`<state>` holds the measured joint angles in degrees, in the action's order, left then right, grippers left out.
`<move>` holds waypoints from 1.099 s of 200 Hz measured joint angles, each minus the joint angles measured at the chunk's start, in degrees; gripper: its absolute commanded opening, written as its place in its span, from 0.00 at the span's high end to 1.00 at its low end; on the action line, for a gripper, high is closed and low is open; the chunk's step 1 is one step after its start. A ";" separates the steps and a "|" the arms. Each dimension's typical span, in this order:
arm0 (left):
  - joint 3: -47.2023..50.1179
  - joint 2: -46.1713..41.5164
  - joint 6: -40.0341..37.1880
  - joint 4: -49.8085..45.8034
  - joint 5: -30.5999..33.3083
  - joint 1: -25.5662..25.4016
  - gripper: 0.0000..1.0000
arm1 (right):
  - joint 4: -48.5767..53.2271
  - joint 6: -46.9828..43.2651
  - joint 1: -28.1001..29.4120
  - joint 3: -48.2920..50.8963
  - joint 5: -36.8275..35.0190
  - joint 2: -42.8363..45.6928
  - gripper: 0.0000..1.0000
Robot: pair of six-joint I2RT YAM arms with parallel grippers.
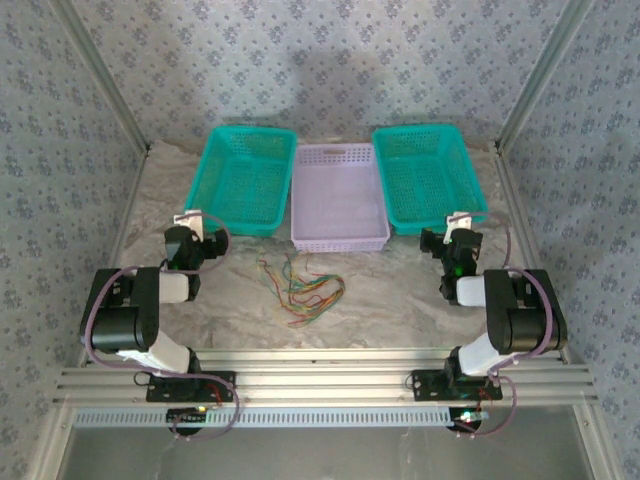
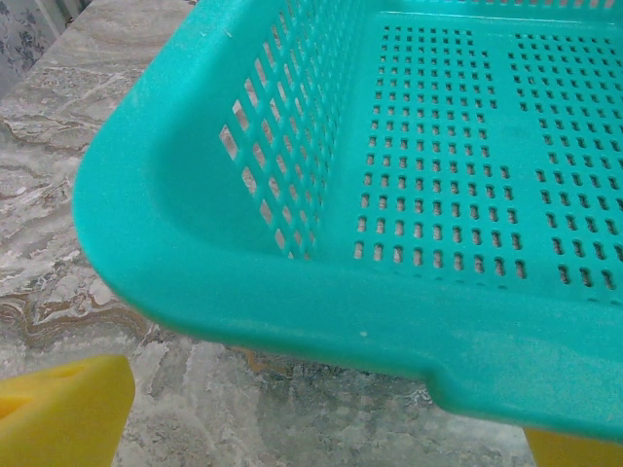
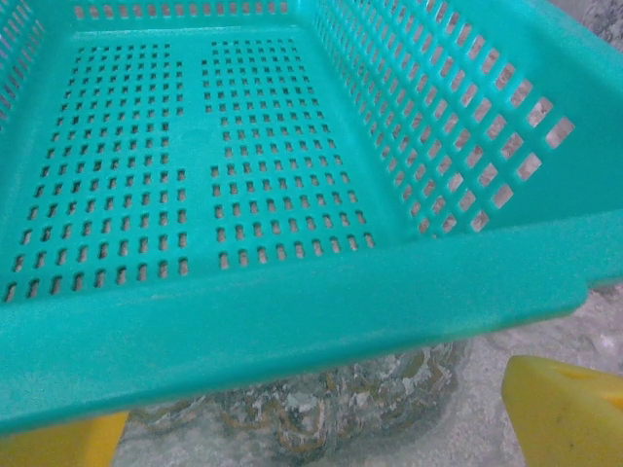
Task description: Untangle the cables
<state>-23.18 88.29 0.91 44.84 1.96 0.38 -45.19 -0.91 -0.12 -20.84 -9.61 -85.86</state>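
Lying tangled on counter [image 1: 400,290], lower centre: cables [image 1: 300,285]
Left end effector [image 1: 198,222]: spread
Right end effector [image 1: 458,226]: spread

cables [image 1: 303,292] too small, left basket [image 2: 243,292] cropped

Left basket [image 1: 243,180], lilac tray [image 1: 338,200] (middle), right basket [image 1: 428,180].

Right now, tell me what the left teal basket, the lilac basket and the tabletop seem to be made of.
Left teal basket: moulded plastic, it seems; finely grained matte rim, punched slot grid.
Lilac basket: likely the same plastic, paler; slotted rim, too far for finish.
Tabletop: marble-look veined surface, stone or printed laminate, cannot tell.
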 measured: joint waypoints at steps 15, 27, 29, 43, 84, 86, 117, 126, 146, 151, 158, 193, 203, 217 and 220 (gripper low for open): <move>0.00 0.00 0.00 0.00 0.00 0.00 0.00 | 6.84 0.02 0.00 -1.29 -0.02 5.79 0.00; 0.00 0.00 0.00 0.00 0.00 0.00 0.00 | 9.60 0.35 0.07 -1.64 -0.20 11.87 0.00; 0.00 0.00 -0.02 0.00 0.00 0.00 0.00 | 9.88 0.46 0.07 -1.66 -0.20 12.70 0.00; 0.00 0.00 0.00 0.00 0.00 0.00 0.00 | 13.07 1.77 0.20 -1.97 -0.44 20.37 0.00; 0.00 0.00 0.00 0.00 0.00 0.00 0.00 | 24.68 6.51 1.79 -4.24 3.58 36.76 0.00; 0.00 0.00 0.00 0.00 0.00 0.00 0.00 | 25.38 6.75 1.95 -4.31 4.00 37.55 0.00; 0.00 0.00 0.00 0.00 0.00 0.00 0.00 | 33.88 14.95 2.69 -5.84 9.01 46.88 0.00; 0.00 0.00 -0.02 0.00 0.00 0.00 0.00 | 35.95 19.69 2.67 -6.14 9.05 49.53 0.00; 0.00 0.00 0.00 0.00 0.00 0.00 0.00 | 40.33 28.41 2.67 -6.21 9.46 55.60 0.00; 0.00 0.00 0.00 0.00 0.00 0.00 0.00 | 41.13 30.03 2.67 -6.21 9.62 56.87 0.00; 0.00 0.00 0.00 0.00 -0.02 0.00 0.00 | 41.83 31.65 2.67 -6.19 10.01 58.29 0.00; 0.00 0.00 0.00 0.00 -0.02 0.02 0.00 | 45.00 35.21 2.99 -7.98 11.28 58.45 0.00; 0.00 0.00 0.02 0.00 -0.37 0.28 0.00 | 46.01 35.65 3.74 -8.66 11.76 56.89 0.00; 0.00 0.00 0.17 0.00 -0.90 0.87 0.00 | 47.84 35.43 5.99 -9.38 12.04 54.16 0.00; 0.00 0.00 0.20 0.00 -0.92 0.96 0.00 | 48.35 35.30 6.71 -9.53 11.89 53.66 0.00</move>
<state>-23.18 88.29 1.10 44.84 1.04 1.34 3.16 34.39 6.59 -30.37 2.28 -32.21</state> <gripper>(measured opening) 0.997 0.998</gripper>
